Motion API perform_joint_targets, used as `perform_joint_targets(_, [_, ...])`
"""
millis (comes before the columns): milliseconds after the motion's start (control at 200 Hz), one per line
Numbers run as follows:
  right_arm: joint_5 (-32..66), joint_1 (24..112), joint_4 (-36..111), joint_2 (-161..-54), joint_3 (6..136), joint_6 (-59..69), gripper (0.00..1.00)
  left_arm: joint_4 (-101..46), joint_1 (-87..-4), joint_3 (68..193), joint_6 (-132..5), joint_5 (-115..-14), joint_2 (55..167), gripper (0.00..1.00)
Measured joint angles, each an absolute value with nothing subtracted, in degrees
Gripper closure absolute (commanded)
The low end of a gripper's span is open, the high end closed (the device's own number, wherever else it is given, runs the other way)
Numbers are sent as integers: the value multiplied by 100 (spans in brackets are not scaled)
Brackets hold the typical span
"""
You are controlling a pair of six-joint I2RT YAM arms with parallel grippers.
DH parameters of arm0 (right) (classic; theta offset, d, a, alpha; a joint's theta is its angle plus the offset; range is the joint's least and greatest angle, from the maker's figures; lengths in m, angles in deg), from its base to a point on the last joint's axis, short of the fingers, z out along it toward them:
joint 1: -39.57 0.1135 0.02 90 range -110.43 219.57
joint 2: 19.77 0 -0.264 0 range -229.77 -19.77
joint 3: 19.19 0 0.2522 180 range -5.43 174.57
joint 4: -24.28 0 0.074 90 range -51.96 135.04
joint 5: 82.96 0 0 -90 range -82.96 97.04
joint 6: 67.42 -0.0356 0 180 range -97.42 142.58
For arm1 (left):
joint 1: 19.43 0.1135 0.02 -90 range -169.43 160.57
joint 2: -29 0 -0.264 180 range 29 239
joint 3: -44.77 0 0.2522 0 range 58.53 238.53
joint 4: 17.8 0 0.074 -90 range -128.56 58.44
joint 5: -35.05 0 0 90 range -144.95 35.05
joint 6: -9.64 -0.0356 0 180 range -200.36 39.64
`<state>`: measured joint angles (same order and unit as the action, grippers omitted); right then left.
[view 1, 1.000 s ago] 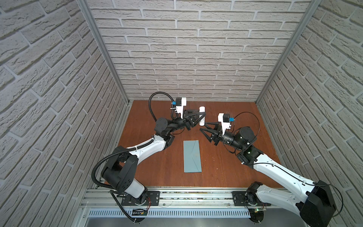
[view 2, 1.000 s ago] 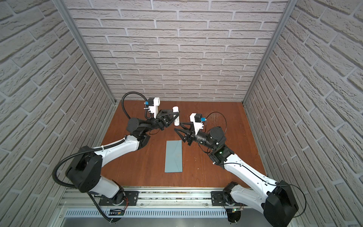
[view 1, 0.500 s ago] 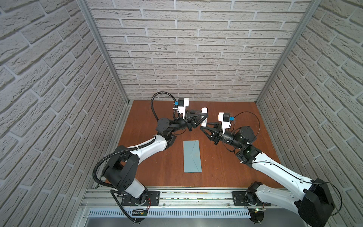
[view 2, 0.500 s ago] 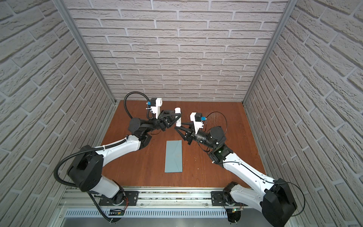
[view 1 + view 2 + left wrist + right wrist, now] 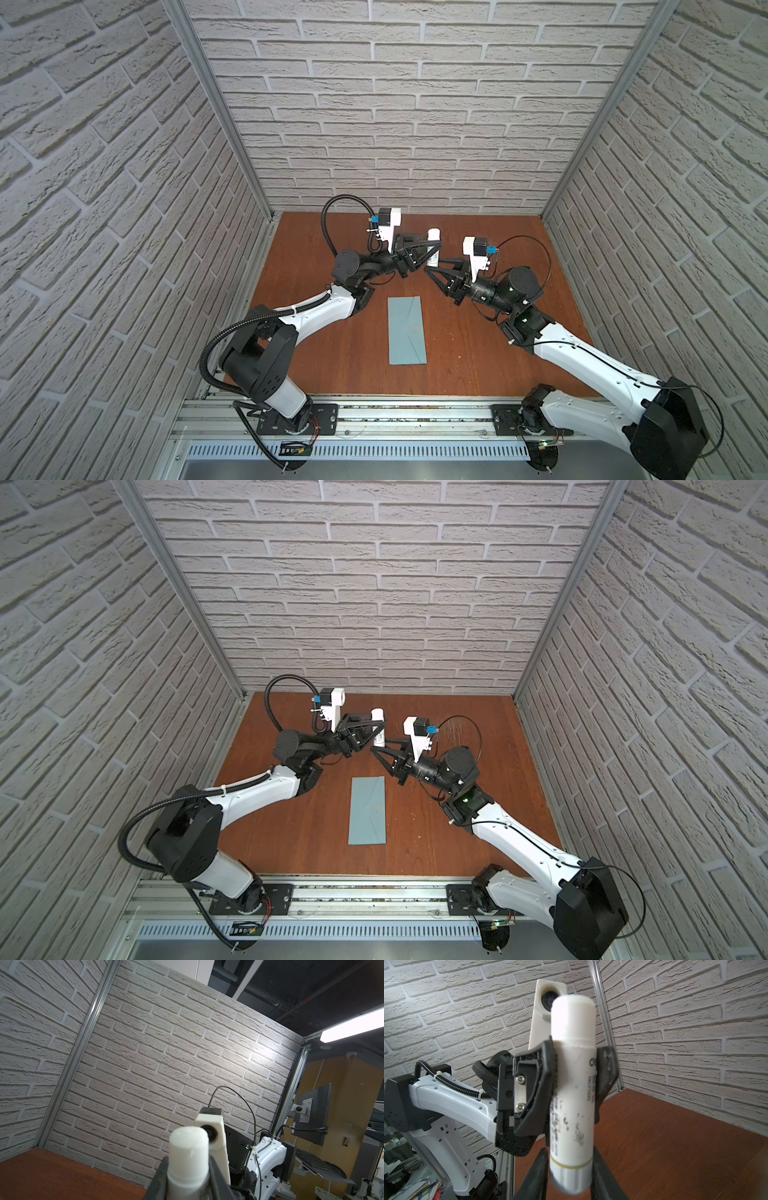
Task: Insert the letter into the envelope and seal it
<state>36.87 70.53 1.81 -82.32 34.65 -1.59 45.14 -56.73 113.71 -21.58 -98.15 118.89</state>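
Observation:
The light blue-grey envelope [image 5: 407,330] [image 5: 368,810] lies flat mid-table with its flap folded down. The letter is hidden. Above the table's far half, my left gripper [image 5: 432,248] [image 5: 377,728] [image 5: 188,1169] is shut on the middle of an upright white stick [image 5: 433,239] [image 5: 377,717] [image 5: 188,1153] [image 5: 573,1084]. My right gripper [image 5: 433,266] [image 5: 379,747] [image 5: 570,1167] meets it from the right. Its fingers [image 5: 538,1169] press both sides of the stick's ribbed lower end, just below the left gripper [image 5: 576,1064].
Brick-patterned walls close the brown table [image 5: 478,365] on three sides. A metal rail [image 5: 374,419] with both arm bases runs along the front edge. The two wrists face each other closely above the table's far middle.
My right gripper has hardly shifted, only slightly up, and its jaws have narrowed onto the lower end. The left gripper keeps hold of the stick, and has brought it a little right to the right gripper.

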Motion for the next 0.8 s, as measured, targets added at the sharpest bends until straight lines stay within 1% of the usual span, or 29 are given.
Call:
perform_joint_targets(110, [3689, 7049, 183, -8232, 3465, -130, 68, 4517, -5673, 11371, -2154, -9828, 11897, 100])
perform_joint_targets(205, [3687, 7038, 203, -8232, 3465, -108, 75, 4523, -5675, 11371, -2138, -9843, 11897, 100])
perform_joint_targets(390, [3759, 7018, 395, -8232, 3565, -82, 85, 4541, -5675, 11371, -2134, -9839, 11897, 100])
perform_joint_targets(525, [3776, 7010, 461, -8238, 3655, -76, 93, 4613, -5675, 11371, -2123, -9688, 11897, 100])
perform_joint_targets(675, [3503, 7040, 465, -8225, 3659, -95, 94, 4501, -5753, 11358, -2318, -9349, 11886, 100])
perform_joint_targets(800, [2777, 7289, 870, -8039, 3659, 38, 94, 4066, -5913, 11272, -2766, -8947, 11731, 100])
